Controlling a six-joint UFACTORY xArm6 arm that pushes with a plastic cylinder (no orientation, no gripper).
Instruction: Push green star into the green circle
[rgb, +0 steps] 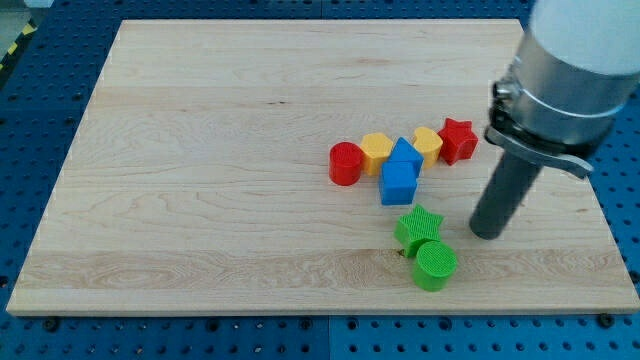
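Observation:
The green star (416, 228) lies on the wooden board (200, 150) at the view's lower right. The green circle (435, 266) sits just below and to the right of it, and the two touch. My tip (487, 233) rests on the board to the right of the green star, about a block's width away, and up and to the right of the green circle.
Above the green pair is a cluster: a red cylinder (346, 163), a yellow block (376, 151), a blue block (400, 172), a second yellow block (428, 143) and a red star (457, 140). The board's right edge is well to the right of my tip.

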